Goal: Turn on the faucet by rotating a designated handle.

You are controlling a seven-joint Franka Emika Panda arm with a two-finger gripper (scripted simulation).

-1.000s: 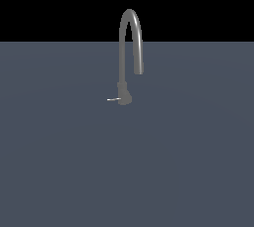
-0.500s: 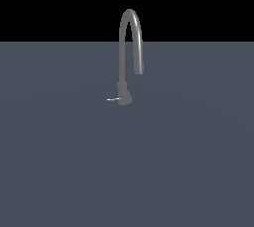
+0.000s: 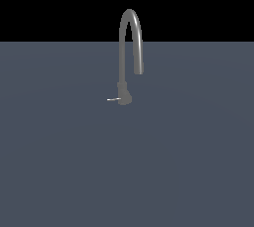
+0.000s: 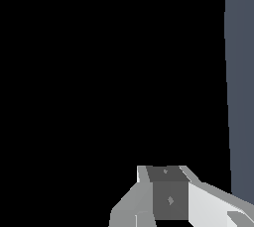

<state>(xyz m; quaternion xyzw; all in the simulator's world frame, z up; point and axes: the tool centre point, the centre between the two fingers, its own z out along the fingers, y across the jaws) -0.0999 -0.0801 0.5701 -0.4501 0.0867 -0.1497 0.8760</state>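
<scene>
The faucet (image 3: 128, 47) is a tall matte-grey gooseneck standing on the slate-blue surface (image 3: 127, 161), and its spout turns down toward the exterior view's right. The handle (image 3: 113, 99) is a short light-grey lever that sticks out from the rounded base toward the exterior view's left. My gripper (image 4: 166, 169) appears only in the wrist view, as pale fingers (image 4: 198, 196) pressed together into one block with no gap and nothing between them. That view holds neither faucet nor handle. The exterior view has no arm in it.
Flat slate-blue surface spreads around the faucet on every side, under a black backdrop. In the wrist view a narrow strip of this surface (image 4: 240, 97) runs along one edge, and all else there is black.
</scene>
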